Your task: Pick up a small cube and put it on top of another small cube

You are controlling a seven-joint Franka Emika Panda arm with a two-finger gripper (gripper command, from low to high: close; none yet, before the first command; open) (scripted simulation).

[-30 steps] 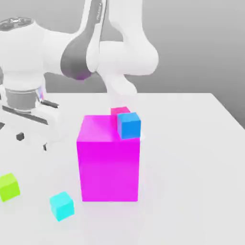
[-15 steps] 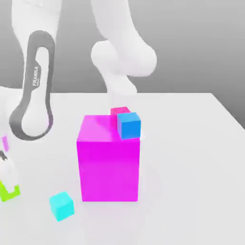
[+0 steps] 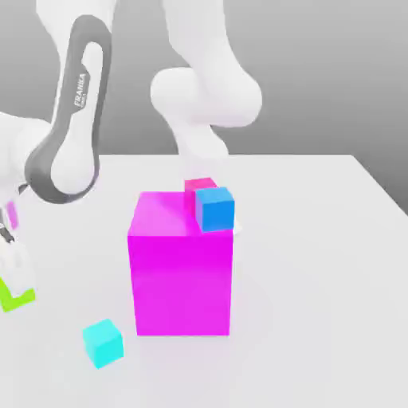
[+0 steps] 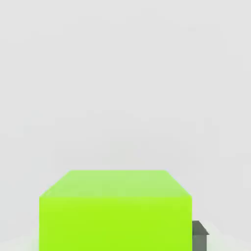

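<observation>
At the exterior view's far left, my gripper [image 3: 11, 279] is shut on a small lime-green cube [image 3: 17, 298], which hangs a little above the white table [image 3: 319, 263]. In the hand view the green cube [image 4: 115, 211] sits between my fingers, and one dark fingertip [image 4: 199, 236] rests against its side. A small cyan cube [image 3: 102, 343] lies on the table in front of the big magenta block. A small blue cube [image 3: 214, 208] rests on the top front right corner of that block. Just behind the blue cube is a small pink-red cube [image 3: 199, 185].
A large magenta block [image 3: 182, 275] stands mid-table, much taller than the small cubes. My white arm [image 3: 203, 96] arches above and behind it, and its grey-sided link [image 3: 68, 127] hangs at the left. Bare table stretches to the exterior view's right.
My hand came down over the green cube at the left and the fingers closed on it. The cube now sits slightly higher than before. The other cubes have not moved.
</observation>
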